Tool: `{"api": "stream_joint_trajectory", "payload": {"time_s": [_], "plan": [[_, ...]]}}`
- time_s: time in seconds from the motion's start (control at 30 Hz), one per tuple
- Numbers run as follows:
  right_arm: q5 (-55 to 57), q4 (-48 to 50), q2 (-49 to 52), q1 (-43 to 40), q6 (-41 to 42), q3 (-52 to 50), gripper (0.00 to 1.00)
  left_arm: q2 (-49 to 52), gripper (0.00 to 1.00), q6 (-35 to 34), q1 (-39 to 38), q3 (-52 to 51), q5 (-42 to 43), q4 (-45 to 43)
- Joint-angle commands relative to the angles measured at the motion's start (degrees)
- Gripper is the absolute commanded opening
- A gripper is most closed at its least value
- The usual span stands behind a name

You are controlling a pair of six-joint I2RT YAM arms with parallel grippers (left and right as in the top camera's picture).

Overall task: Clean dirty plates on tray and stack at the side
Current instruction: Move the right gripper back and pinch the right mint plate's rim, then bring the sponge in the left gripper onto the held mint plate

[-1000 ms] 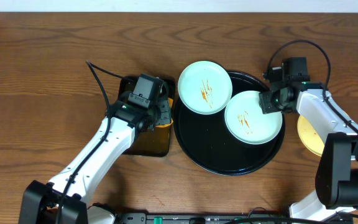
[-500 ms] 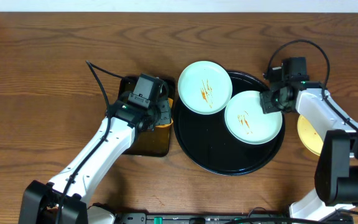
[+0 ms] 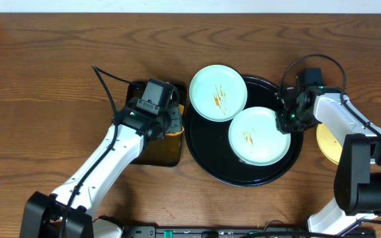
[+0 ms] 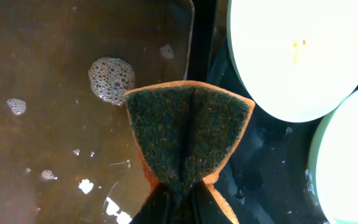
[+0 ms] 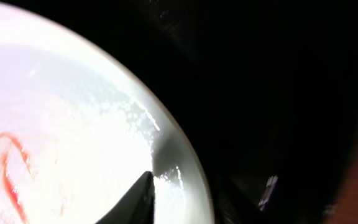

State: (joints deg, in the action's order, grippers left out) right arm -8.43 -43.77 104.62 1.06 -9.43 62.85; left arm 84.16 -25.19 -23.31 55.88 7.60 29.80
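Note:
The round black tray (image 3: 207, 149) holds two mint-white plates with orange sauce smears. One plate (image 3: 218, 92) overhangs the tray's far-left rim; it also shows in the left wrist view (image 4: 297, 56). My right gripper (image 3: 287, 121) is closing on the right rim of the other plate (image 3: 259, 135), one finger on top of it in the right wrist view (image 5: 179, 186). A pale yellow plate (image 3: 327, 142) lies on the wood to the right, half hidden by the right arm. My left gripper (image 3: 169, 119) is shut on a green-and-orange sponge (image 4: 188, 130).
A rectangular black tray (image 3: 157, 153) of brown soapy water sits against the round tray's left edge, under the sponge. A black cable loops above the left arm. Bare wood tabletop surrounds both trays.
My right gripper has dragged the near mint plate leftward and toward the front, to the tray's middle. The left arm and sponge have not moved.

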Motion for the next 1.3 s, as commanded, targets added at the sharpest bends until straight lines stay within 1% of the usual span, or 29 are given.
{"api": "stream_joint_trajectory", "payload": {"time_s": [0.0,0.03,0.1,0.17,0.27,0.4,0.63,0.7,0.77,0.87,1.07,1.27], "plan": [[-6.62,-1.62,0.31,0.55,2.40,0.76,0.20,-1.07,0.08,0.96,0.07,-0.15,0.59,0.11],[-7.30,-2.14,0.31,0.55,3.39,0.76,0.18,-1.07,0.08,0.96,0.07,-0.15,0.61,0.11],[-7.78,-2.86,0.31,0.52,4.83,0.76,0.18,-1.07,0.08,0.96,-0.04,-0.15,1.03,0.07],[-7.76,-3.48,0.31,0.55,6.34,0.76,0.15,-1.05,0.08,0.98,-0.74,-0.15,0.98,-0.11],[-8.00,-4.46,0.31,0.79,8.79,0.46,0.09,-0.61,0.08,0.98,-3.52,-0.15,0.98,-1.51],[-8.41,-4.52,0.31,1.46,9.79,-0.09,0.06,0.94,0.08,0.96,-6.99,-0.15,0.96,-3.34],[-8.63,-6.67,0.31,2.03,9.86,-0.09,0.04,3.80,0.09,0.94,-12.52,-0.15,0.96,-6.43],[-10.36,-7.76,0.31,2.43,10.14,-0.09,0.01,4.39,0.08,0.94,-14.23,-0.15,0.96,-7.56],[-13.18,-8.74,0.31,2.34,10.25,-0.09,0.01,4.63,0.08,0.94,-15.21,-0.15,0.92,-7.91],[-15.74,-9.68,0.31,2.34,10.27,-0.09,0.01,4.70,0.08,0.94,-15.91,-0.15,0.92,-7.89],[-16.13,-9.92,0.28,2.36,10.91,-0.09,0.01,4.72,0.08,0.94,-16.04,-0.15,0.94,-7.91],[-17.14,-10.01,0.28,2.36,12.17,-0.09,0.01,6.40,0.08,0.92,-16.63,-0.15,0.98,-10.23]]}}
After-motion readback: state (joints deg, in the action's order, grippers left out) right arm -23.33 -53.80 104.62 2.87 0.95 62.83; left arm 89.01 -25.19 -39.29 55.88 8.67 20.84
